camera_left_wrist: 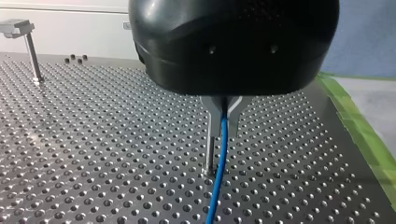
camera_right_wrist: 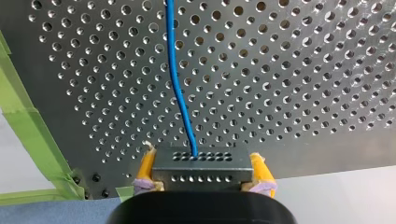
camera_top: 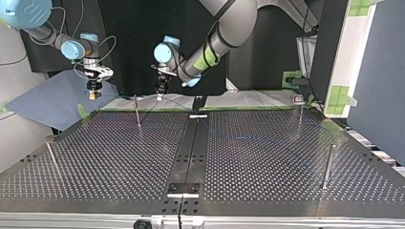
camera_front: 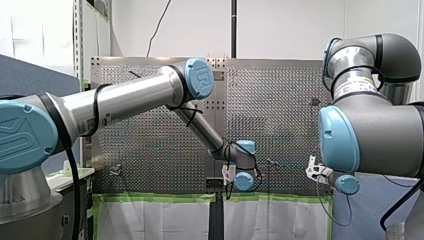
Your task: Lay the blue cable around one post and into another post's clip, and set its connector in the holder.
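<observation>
In the left wrist view my left gripper [camera_left_wrist: 224,125] is shut on the thin blue cable [camera_left_wrist: 217,179], which runs from its metal fingers down over the perforated plate. A slim metal post [camera_left_wrist: 210,156] stands right beside the cable, just under the fingers. In the right wrist view my right gripper [camera_right_wrist: 201,171] is shut on the dark block connector [camera_right_wrist: 201,161], held between yellow pads [camera_right_wrist: 145,168]. The cable [camera_right_wrist: 180,93] leaves the connector and runs away across the plate. In the top view both grippers hang over the far edge, my right [camera_top: 94,91] at the left and my left [camera_top: 161,93] nearer the middle.
In the top view, posts stand at the far left [camera_top: 137,112], near left [camera_top: 52,160], near right [camera_top: 327,167] and far right [camera_top: 300,107]. A small bracket [camera_top: 183,189] sits on the centre strip near the front edge. Green tape [camera_right_wrist: 28,126] lines the plate's edge.
</observation>
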Controlling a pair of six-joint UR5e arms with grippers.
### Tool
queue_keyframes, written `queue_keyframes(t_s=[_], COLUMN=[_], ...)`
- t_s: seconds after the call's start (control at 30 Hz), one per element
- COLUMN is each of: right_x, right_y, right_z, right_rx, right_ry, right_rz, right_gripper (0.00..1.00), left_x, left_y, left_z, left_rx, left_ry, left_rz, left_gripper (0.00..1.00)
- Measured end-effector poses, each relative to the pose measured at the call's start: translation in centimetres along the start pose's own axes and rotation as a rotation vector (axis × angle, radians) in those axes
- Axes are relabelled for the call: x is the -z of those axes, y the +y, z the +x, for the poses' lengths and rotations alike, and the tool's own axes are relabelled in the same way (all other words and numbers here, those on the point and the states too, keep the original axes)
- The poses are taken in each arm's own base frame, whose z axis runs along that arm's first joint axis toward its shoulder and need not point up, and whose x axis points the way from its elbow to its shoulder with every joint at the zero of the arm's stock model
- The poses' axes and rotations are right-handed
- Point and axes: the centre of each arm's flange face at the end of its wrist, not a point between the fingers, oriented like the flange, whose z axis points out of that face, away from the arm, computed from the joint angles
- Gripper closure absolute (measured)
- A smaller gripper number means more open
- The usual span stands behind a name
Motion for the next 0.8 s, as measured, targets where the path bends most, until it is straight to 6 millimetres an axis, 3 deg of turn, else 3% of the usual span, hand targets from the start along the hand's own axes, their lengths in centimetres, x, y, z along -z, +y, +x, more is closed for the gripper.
queue_keyframes(t_s=[0.47, 0.8], right_x=[-0.1, -0.2], right_y=[-0.1, 0.0], right_z=[0.1, 0.1], right_rx=[-0.001, 0.0], right_ry=[0.002, 0.004], right_rz=[0.002, 0.002], right_gripper=[1.0, 1.0], left_x=[0.0, -0.6], left_y=[0.5, 0.4], left_z=[1.5, 1.0], left_rx=[-0.014, -0.012], left_ry=[0.019, 0.016], left_rz=[-0.005, -0.008], left_gripper=[0.99, 0.99])
